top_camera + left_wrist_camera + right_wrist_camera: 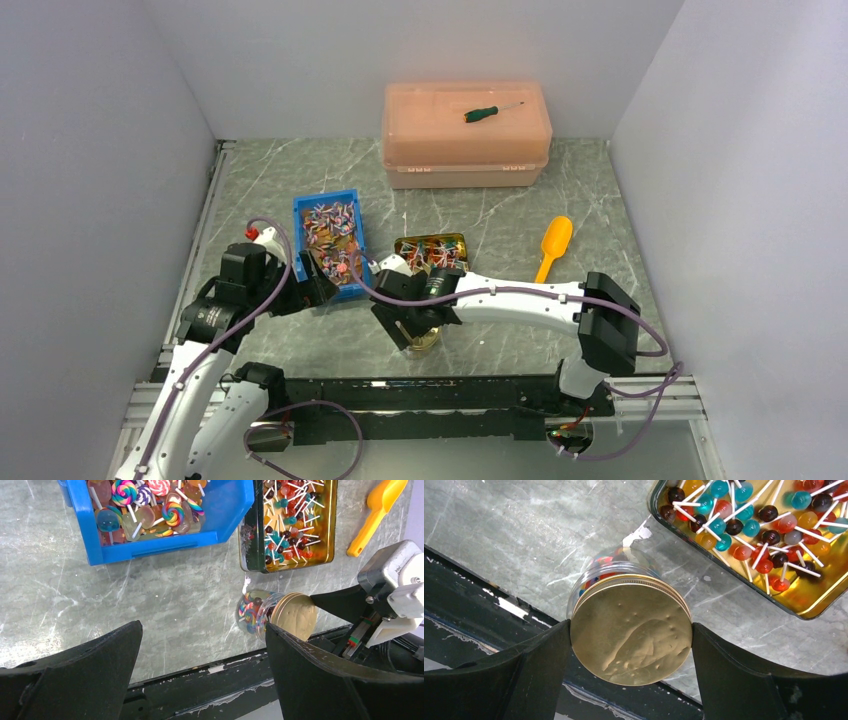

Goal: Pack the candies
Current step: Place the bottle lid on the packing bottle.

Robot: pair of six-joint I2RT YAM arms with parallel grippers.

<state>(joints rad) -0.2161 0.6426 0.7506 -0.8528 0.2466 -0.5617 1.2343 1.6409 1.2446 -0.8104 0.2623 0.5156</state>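
The candies are small lollipops on white sticks. Swirled ones fill a blue bin (325, 196); round ones (749, 525) lie in a gold tin (432, 248). A glass jar (251, 613) with swirled lollipops inside stands near the table's front edge, capped by a gold lid (631, 630). My right gripper (631, 628) is shut on the lid's rim from above; it also shows in the top view (415, 325). My left gripper (204, 627) is open and empty, hovering just left of the jar, near the blue bin's front corner (318, 285).
An orange scoop (553, 245) lies right of the tin. A translucent orange lidded box (466, 150) stands at the back with a green-handled screwdriver (490, 111) on it. A black rail (200, 680) runs along the front edge. Grey walls enclose both sides.
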